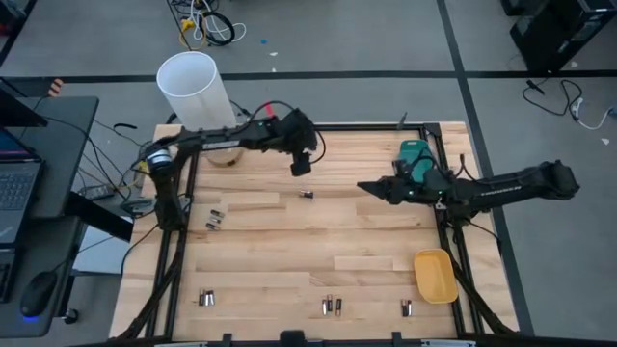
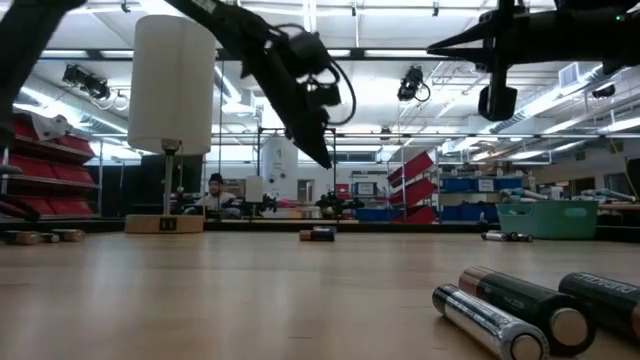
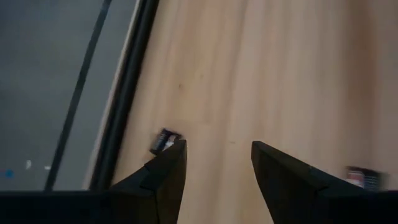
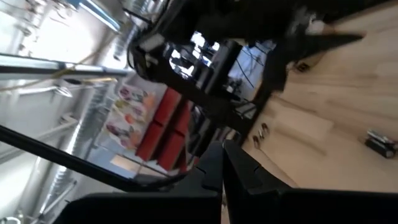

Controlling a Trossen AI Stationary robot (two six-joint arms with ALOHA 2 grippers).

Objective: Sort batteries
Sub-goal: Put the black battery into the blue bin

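Left claw (image 1: 302, 166): fingers partly open, holding nothing, raised above the worktop (image 1: 289, 251) near the middle of its far edge. One battery (image 1: 307, 194) lies on the wood just beside it, toward the centre. Right claw (image 1: 366, 186): fingers pressed together, empty, raised over the right half, next to the teal tray (image 1: 413, 152). Other batteries (image 1: 214, 220) lie near the left edge, and more (image 1: 333, 306) are spread along the near edge. A yellow tray (image 1: 436, 275) sits at the near right corner.

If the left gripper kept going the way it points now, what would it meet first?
Probably bare wooden tabletop: the open left gripper points down at it. The small dark battery lies just beside that line; depth is unclear.
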